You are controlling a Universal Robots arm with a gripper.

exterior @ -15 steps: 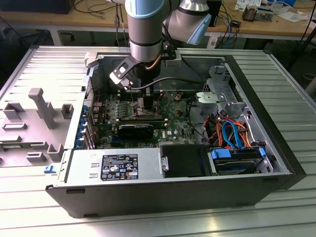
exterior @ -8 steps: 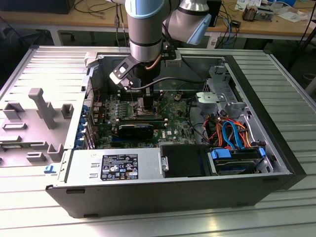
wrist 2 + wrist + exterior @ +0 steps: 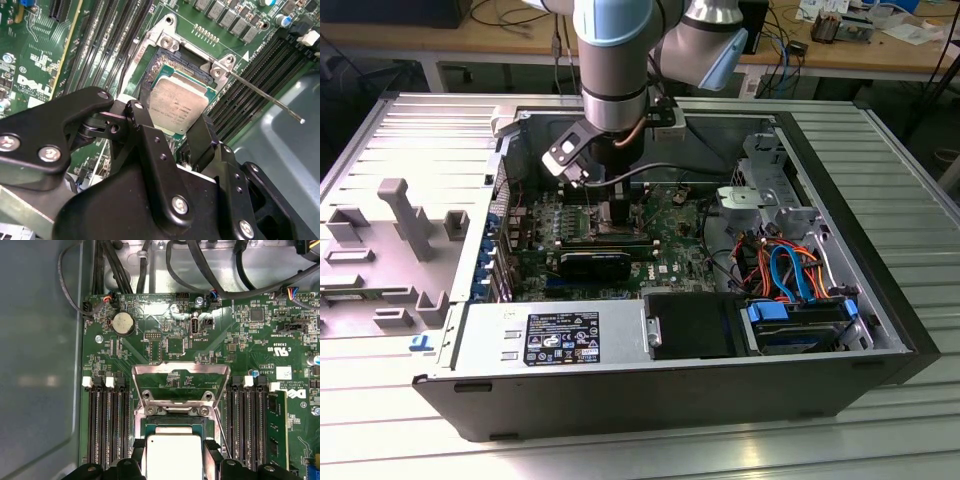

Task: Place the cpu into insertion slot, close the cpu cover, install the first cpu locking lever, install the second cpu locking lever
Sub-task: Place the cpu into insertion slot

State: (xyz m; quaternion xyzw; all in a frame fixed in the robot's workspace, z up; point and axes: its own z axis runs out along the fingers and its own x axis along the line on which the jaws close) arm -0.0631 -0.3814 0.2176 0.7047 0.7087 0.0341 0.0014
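While the arm reaches down into the open computer case [image 3: 620, 395] on the ribbed metal counter [image 3: 910, 200], the tool [image 3: 612, 215] hangs over the green motherboard [image 3: 665, 225]. In the exterior view it sits at about 11 o'clock from the black box [image 3: 690, 325] near the case's front wall.

In both wrist views the tool's two black fingers [image 3: 137, 450] [image 3: 202, 132] are clamped on opposite edges of the cpu [image 3: 172, 457] [image 3: 177, 102]. The chip lies flat with its dull metal top facing up. It is square, so it has no long axis, and its edges run parallel to the rim of the insertion slot [image 3: 167, 62]. It is held just above that slot's frame, not yet seated.

The cpu cover [image 3: 180, 382] stands swung open on the side of the slot away from the fingers, so the board shows through its window. A thin wire locking lever [image 3: 265, 97] is unlatched. Its long axis runs from the slot's corner out over the memory slots [image 3: 272, 52].
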